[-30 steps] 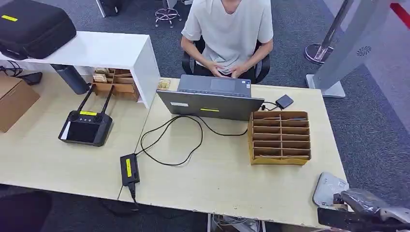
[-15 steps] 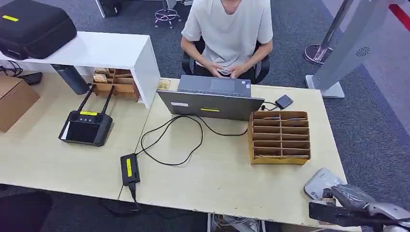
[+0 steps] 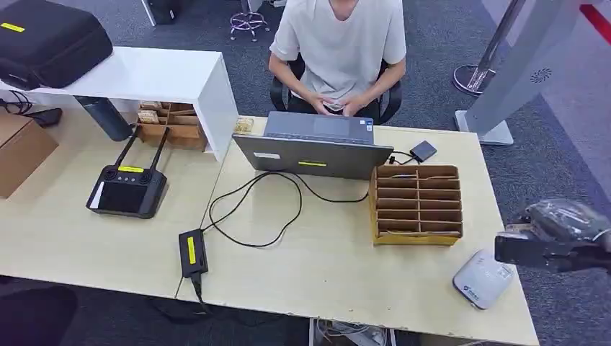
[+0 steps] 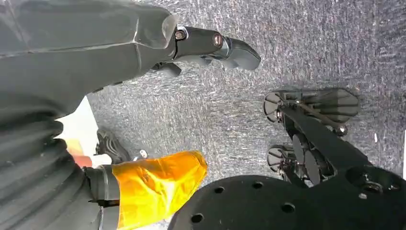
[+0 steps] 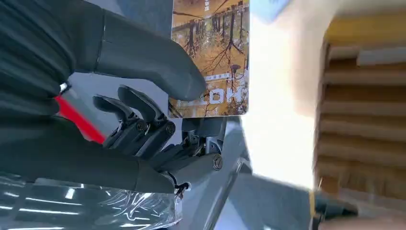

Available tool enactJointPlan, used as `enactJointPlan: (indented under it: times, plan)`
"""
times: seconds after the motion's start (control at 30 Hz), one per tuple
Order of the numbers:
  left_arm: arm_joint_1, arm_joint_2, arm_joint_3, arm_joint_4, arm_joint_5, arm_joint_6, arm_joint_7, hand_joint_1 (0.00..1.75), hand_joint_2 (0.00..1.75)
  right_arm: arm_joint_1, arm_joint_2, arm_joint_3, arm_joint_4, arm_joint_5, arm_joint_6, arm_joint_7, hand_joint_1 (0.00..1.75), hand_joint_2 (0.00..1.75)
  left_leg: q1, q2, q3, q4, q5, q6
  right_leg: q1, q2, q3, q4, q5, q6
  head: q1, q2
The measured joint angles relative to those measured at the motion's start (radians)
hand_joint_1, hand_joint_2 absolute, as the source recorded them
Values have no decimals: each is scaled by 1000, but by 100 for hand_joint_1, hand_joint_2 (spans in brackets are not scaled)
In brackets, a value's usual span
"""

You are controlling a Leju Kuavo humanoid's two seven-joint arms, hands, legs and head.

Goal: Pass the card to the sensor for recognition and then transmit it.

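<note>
The card, printed with a tree scene, was pinched between the thumb and fingers of the right hand, which hung above the table's near right corner, just beside the white sensor lying flat there. The card had been held at the sensor and was now moving away from it, so the recognition step looked completed. The next move would likely call for carrying the card toward the person seated behind the laptop, or to the slotted cardboard rack; which one could not be told. The left hand hung over the carpet, fingers apart and holding nothing.
</note>
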Motion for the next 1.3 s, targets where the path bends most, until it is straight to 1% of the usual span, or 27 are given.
enactJointPlan:
  times: [0.07, 0.1, 0.13, 0.17, 0.2, 0.27, 0.4, 0.43, 0.53, 0.57, 0.63, 0.77, 0.83, 0.97, 1.03, 1.17, 1.3]
  plan:
    - [-1, 0, 0, 0, 4, 0, -1, 0, 175, -89, -6, 18, -8, -7, 17, 2, 175, 175, 0, -1, 0, 0, 0, 0, 0, -1, 0, 0, 0, 0, 1, 0]
    - [0, 0, 0, 0, 4, -1, -2, 0, 175, -129, -6, 32, -10, -6, 11, 4, 175, 175, 0, -1, 0, 0, 0, 0, 0, -1, 0, 0, 0, 0, 0, 0]
    - [0, 0, 0, 0, 4, -1, -2, 0, 175, -164, -6, 47, -11, 6, -15, 9, 175, 175, 0, -1, -1, 0, 0, 0, 0, -2, 0, 0, 0, 0, 0, 0]
    - [0, -1, 0, 0, 3, -1, -2, 0, 175, -186, -5, 60, -10, 28, -66, 9, 175, 175, 0, -2, -1, 0, 0, 0, 0, -2, 0, 0, 0, 0, 1, 0]
    - [1, -1, 0, 0, 3, -2, -4, 0, 175, -198, -2, 68, -10, 56, -133, 8, 175, 175, 1, -2, -1, 0, 0, 0, 1, -2, 1, 0, 0, 0, 0, 0]
    - [5, -1, 0, 0, 2, -17, -15, 0, 175, -202, 13, 84, -5, 115, -240, -10, 175, 175, 2, -2, -2, 0, 0, 0, 2, -2, 1, 0, 0, 0, 0, 0]
    - [-4, -5, -9, 0, -14, -17, -18, 0, 175, -157, 141, 91, 28, 315, -450, -8, 175, 175, 3, 0, -1, 0, 0, 0, 3, -1, 1, 0, 0, 0, 0, 0]
    - [-6, -5, -11, 0, -19, -17, -18, 0, 175, -143, 181, 90, 39, 360, -485, -10, 175, 175, 3, 0, 0, 0, 0, -1, 3, -1, 1, 0, 0, 0, 1, 0]
    - [-5, -4, -22, 0, -36, -18, -21, 0, 175, -84, 290, 69, 82, 504, -633, -23, 175, 175, 4, -2, 0, 0, 1, -2, 4, -2, 1, 0, 0, -1, 1, 0]
    - [-3, -3, -28, 0, -41, -21, -23, 0, 175, -69, 326, 60, 98, 533, -663, -30, 175, 175, 4, -2, 0, 0, 1, -2, 4, -2, 1, 0, 0, -1, 0, 0]
    - [-2, 0, -37, 0, -43, -23, -26, 0, 175, -48, 383, 44, 130, 569, -690, -35, 175, 175, 4, -2, 0, 0, 1, -2, 4, -2, 1, 0, 0, -1, 0, 0]
    - [-3, 5, -47, 0, -53, -3, -44, 0, 175, -30, 482, 24, 176, 621, -700, -39, 175, 175, 4, -2, -1, 0, 1, -2, 4, -2, 0, 1, 0, -1, 0, 0]
    - [-4, 6, -55, 0, -58, 13, -54, 0, 175, -27, 523, 22, 194, 643, -701, -36, 175, 175, 4, -2, -1, 0, 1, -2, 4, -2, 0, 1, 0, -1, 0, 0]
    - [-7, 6, -63, 0, -68, 23, -57, 0, 175, -25, 594, 20, 225, 686, -718, -27, 175, 175, 4, -1, -1, 0, 1, -2, 4, -2, 1, 1, 0, -1, 1, 0]
    - [-8, 6, -65, 0, -70, 23, -57, 0, 175, -24, 621, 20, 238, 696, -726, -24, 175, 175, 4, -1, -1, 0, 1, -2, 4, -1, 0, 0, 0, -1, 1, 0]
    - [-8, 6, -67, 0, -72, 24, -57, 0, 175, -24, 655, 19, 256, 707, -736, -19, 175, 175, 4, -2, -1, 0, 1, -2, 3, -2, 1, 0, 0, -1, 1, 0]
    - [-9, 7, -68, 0, -79, 20, -55, 0, 175, -24, 690, 7, 277, 769, -794, -3, 175, 175, 4, -1, -1, 0, 1, -2, 3, -1, 1, 0, 0, -1, 0, 0]
